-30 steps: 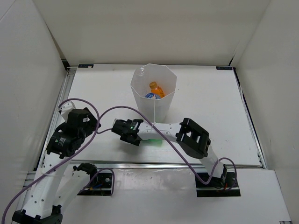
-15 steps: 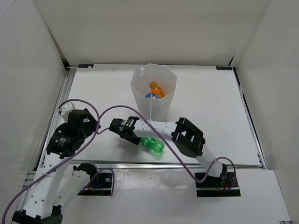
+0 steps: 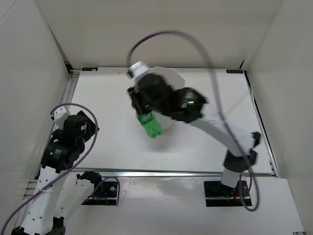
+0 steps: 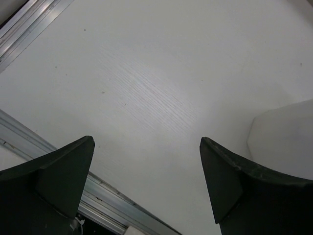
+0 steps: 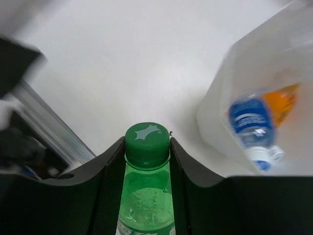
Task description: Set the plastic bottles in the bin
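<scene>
R gripper (image 5: 146,152) clamped on green bottle (image 3: 150,126) at the neck, fingers either side of the cap. Bottle is held in the air over table (image 3: 98,98), just beside bin (image 5: 215,115) on its near side. Inside bin: blue-labelled bottle (image 5: 250,123) next to what looks like an orange bottle (image 5: 282,100), tho view's blurry. L gripper (image 4: 146,188) has jaws wide apart, facing bare table at L side.

the bin (image 3: 173,74) stands toward the far middle of the table (image 3: 107,137). a bottle (image 3: 149,125) sits between the fingers of the right gripper (image 5: 146,147), above the table, just before the bin's left side. two more bottles (image 5: 249,125) lie in the bin. the left gripper (image 4: 146,141) hangs over the table's near left
</scene>
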Controlling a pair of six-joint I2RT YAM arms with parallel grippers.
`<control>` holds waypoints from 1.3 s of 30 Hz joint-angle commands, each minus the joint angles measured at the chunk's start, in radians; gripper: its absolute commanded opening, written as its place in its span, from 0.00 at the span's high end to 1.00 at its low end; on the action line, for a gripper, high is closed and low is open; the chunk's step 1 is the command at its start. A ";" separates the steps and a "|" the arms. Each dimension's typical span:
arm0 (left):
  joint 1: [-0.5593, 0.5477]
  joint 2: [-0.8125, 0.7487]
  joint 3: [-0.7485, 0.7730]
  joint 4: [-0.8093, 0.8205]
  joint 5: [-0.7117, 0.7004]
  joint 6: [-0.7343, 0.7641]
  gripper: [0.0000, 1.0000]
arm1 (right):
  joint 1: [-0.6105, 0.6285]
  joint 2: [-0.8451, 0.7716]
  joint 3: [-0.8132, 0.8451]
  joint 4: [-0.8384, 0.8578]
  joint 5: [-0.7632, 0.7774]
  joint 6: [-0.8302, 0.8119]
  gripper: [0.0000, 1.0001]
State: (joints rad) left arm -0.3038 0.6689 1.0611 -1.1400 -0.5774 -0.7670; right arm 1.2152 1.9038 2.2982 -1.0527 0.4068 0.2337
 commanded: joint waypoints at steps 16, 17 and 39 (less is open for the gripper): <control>-0.003 0.011 0.008 -0.038 0.011 0.012 0.00 | -0.428 -0.180 -0.045 0.427 -0.092 0.009 0.74; -0.003 0.011 0.017 -0.038 0.011 0.023 0.00 | -0.442 -0.170 -0.055 0.427 -0.103 0.019 0.63; -0.003 0.087 -0.027 0.075 -0.050 0.094 0.00 | -0.942 -0.567 -0.488 -0.007 -0.551 0.374 0.00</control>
State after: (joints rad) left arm -0.3038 0.7406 1.0576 -1.0985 -0.5800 -0.6758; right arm 0.2989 1.3655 1.8835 -1.0538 0.0387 0.6044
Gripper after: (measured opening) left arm 0.998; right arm 0.998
